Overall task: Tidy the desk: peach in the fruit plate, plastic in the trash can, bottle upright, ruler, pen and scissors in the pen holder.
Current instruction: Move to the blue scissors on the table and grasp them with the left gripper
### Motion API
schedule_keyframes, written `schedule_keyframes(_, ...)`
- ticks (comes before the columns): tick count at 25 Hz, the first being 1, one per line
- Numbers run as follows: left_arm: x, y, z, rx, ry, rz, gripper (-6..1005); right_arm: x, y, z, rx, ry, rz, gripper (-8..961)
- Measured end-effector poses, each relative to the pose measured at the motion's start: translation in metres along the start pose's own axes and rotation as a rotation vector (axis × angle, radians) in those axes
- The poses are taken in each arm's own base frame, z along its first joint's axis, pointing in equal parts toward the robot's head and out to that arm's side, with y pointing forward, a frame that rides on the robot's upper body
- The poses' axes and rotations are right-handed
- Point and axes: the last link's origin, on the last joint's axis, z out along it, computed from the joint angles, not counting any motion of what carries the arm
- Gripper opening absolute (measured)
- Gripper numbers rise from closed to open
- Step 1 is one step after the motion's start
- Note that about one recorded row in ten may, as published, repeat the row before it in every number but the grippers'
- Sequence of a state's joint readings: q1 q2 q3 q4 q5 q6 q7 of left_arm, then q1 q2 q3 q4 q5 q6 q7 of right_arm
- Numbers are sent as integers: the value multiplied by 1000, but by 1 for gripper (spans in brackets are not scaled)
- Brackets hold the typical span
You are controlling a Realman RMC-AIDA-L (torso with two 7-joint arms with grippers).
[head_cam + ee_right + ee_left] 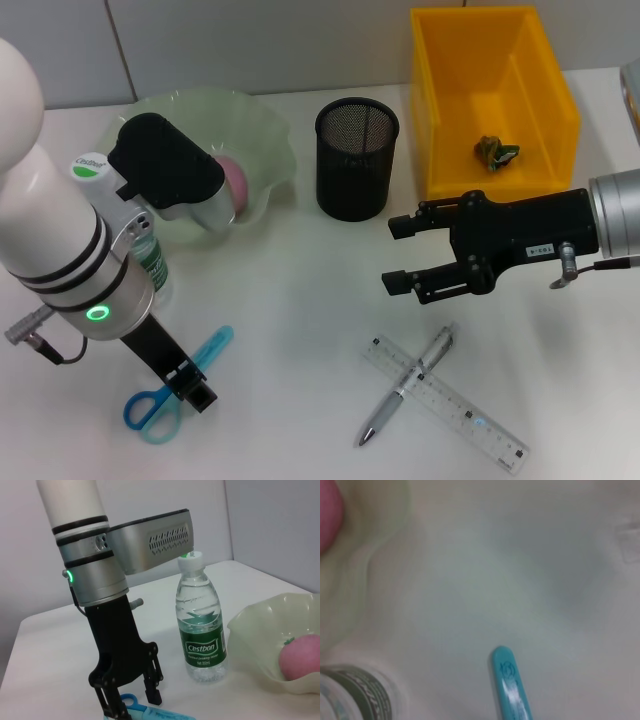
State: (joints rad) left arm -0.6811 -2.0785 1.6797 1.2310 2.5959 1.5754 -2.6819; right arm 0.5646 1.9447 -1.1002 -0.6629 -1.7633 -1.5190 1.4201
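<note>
Left gripper, black fingers spread wide, straddles the blue plastic-handled scissors; one upright clear water bottle stands just beside it. Only the right wrist view shows that spread. Right gripper hovers wide open near one silver pen crossing one clear ruler.

Lab-like test desk: bare white table, grey partition walls.

**Table and Backdrop**

A white table carried everything. Behind it stood a pale grey wall with 1 thin vertical seam. At the far right edge, part of a metallic object showed.
</note>
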Motion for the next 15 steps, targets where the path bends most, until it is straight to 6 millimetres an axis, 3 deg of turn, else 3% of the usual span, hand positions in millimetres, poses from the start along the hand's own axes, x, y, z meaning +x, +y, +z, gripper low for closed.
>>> schedule_keyframes(4, -1, -3, 3, 6, -4, -8, 654, 0, 0, 0, -1, 6, -2, 768)
schedule_keyframes(9, -1, -6, 4, 25, -12, -12, 597, -1, 0, 1, -3, 12, -9, 768)
schedule_keyframes(15, -2, -7, 5, 21, -20, -19, 597, -1, 0, 1, -9, 10, -12, 768)
